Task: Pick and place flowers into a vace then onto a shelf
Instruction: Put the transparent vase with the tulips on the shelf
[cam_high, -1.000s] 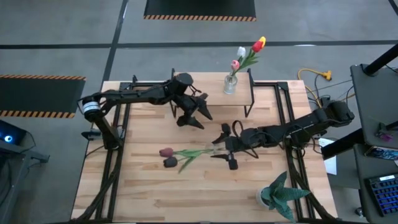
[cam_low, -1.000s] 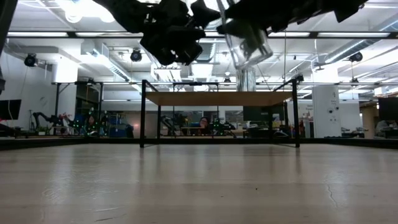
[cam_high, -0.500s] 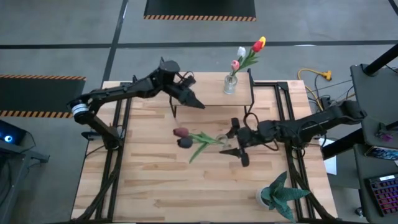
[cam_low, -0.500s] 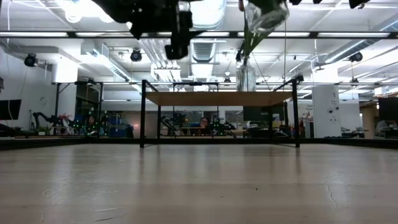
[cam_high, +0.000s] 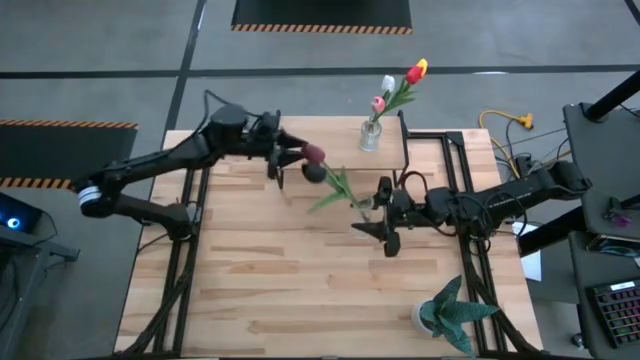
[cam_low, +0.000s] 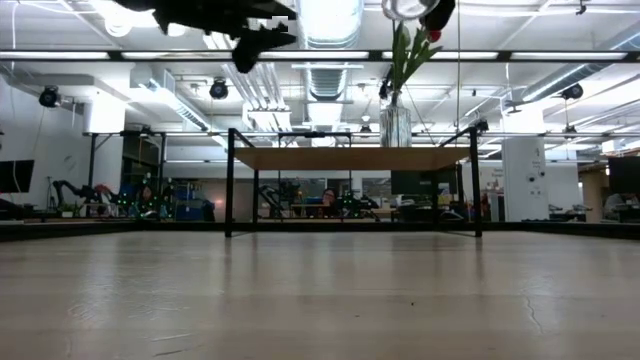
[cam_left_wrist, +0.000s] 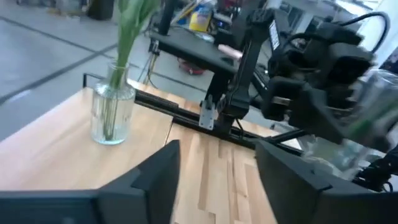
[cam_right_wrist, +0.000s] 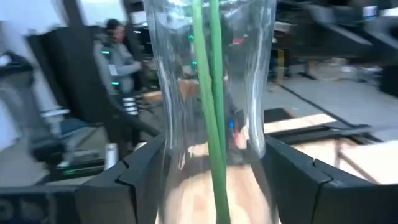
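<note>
High view: light-wood plank table (cam_high: 250, 300). Right gripper (cam_high: 385, 222), over the table's middle right, clenched round one clear glass vase (cam_high: 366, 212) holding one dark maroon and one black artificial tulip (cam_high: 313, 163) on green stems. Left gripper (cam_high: 283, 158) near the table's far edge, just beside those tulip heads; fingers open; whether they are moving cannot be told. One small light-wood shelf on black legs (cam_high: 392, 134) already carries a second clear glass vase (cam_high: 371, 135) with three tulips, white, pink and red-yellow. One spiky teal potted plant (cam_high: 452, 312) at the near right corner.

Low view: shelf with one standing vase.

Left wrist view: shelf vase, right arm beyond.

Right wrist view: two stems inside the gripped glass.

Handling: keep vase upright, lift clear of the shelf edge, set beside the first vase without knocking it.
</note>
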